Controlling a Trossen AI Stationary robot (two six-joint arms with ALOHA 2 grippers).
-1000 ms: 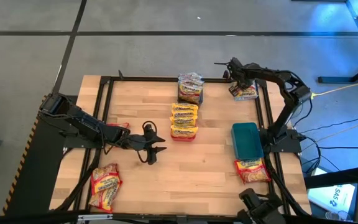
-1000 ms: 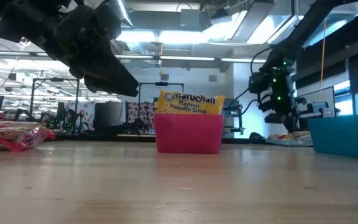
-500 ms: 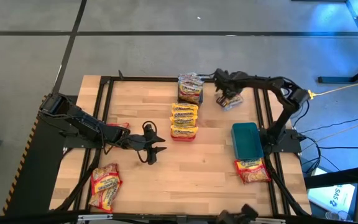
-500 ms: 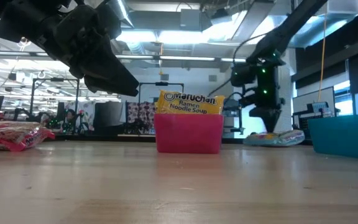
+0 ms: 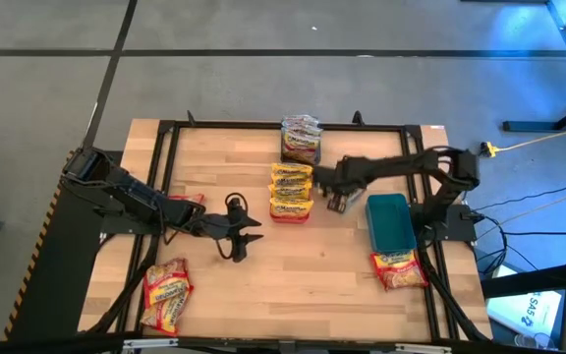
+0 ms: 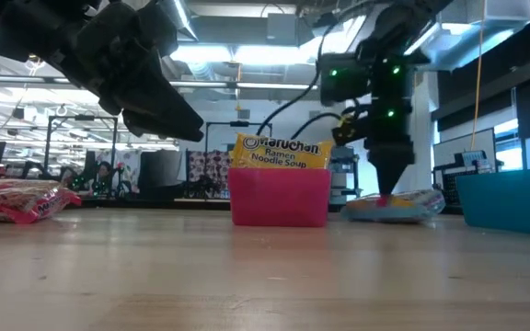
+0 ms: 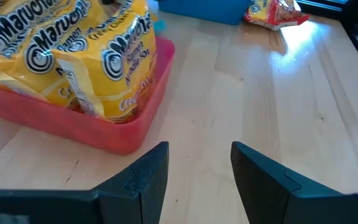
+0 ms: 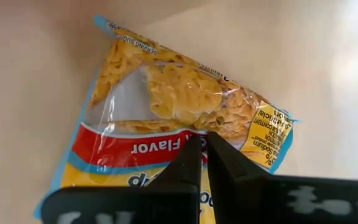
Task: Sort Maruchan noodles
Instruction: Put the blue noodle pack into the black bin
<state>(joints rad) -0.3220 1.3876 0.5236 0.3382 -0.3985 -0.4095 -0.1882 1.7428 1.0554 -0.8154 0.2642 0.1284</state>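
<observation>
My right gripper (image 5: pixel 336 193) stands between the red bin (image 5: pixel 291 208) and the teal bin (image 5: pixel 389 222), shut on a Maruchan noodle packet (image 8: pixel 185 106) with blue edges and a red band. Several yellow packets (image 7: pixel 73 50) stand on edge in the red bin (image 6: pixel 279 198). More packets fill a grey bin (image 5: pixel 302 141) at the far edge. My left gripper (image 5: pixel 241 236) hangs open left of the red bin, with nothing between its fingers (image 7: pixel 148 171). My right gripper pinches the packet's wrapper near the middle of its upper face (image 8: pixel 197 127) between its two shut fingers. The fingers come from above, pointing steeply down. The packet (image 6: pixel 394 206) lies about level under them, low at the table top; whether it touches the wood I cannot tell.
One loose packet (image 5: pixel 398 267) lies near the table's near right corner, just before the teal bin (image 6: pixel 509 200). Red-marked packets (image 5: pixel 167 293) lie at the near left. A black frame (image 5: pixel 170 126) runs round the table. Bare wood (image 5: pixel 312 265) lies near the front middle.
My right gripper has swung from the far right corner toward the table's middle, coming nearer and rolling as it went, shut all the while. The packet has gone with it, from the far right to beside the red bin.
</observation>
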